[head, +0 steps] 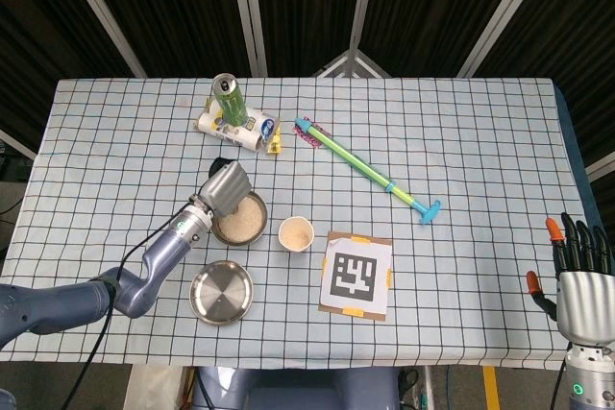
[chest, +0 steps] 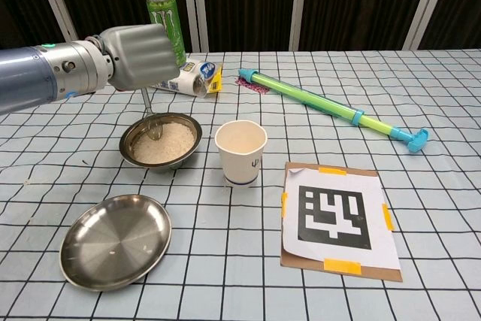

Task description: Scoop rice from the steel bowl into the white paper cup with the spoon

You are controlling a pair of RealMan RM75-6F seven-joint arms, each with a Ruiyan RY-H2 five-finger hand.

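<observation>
- The left hand (chest: 139,56) is closed tight around the spoon (chest: 148,113) and holds it almost straight up and down.
- The round end of the spoon dips into the rice in the steel bowl (chest: 161,140).
- The white paper cup (chest: 240,152) stands just beside the bowl, on the checked worktop (chest: 421,208).
- The right hand (head: 581,276) is far off at the worktop's edge, fingers spread, holding nothing.
- A flat steel plate (chest: 116,240) lies near the bowl.
</observation>
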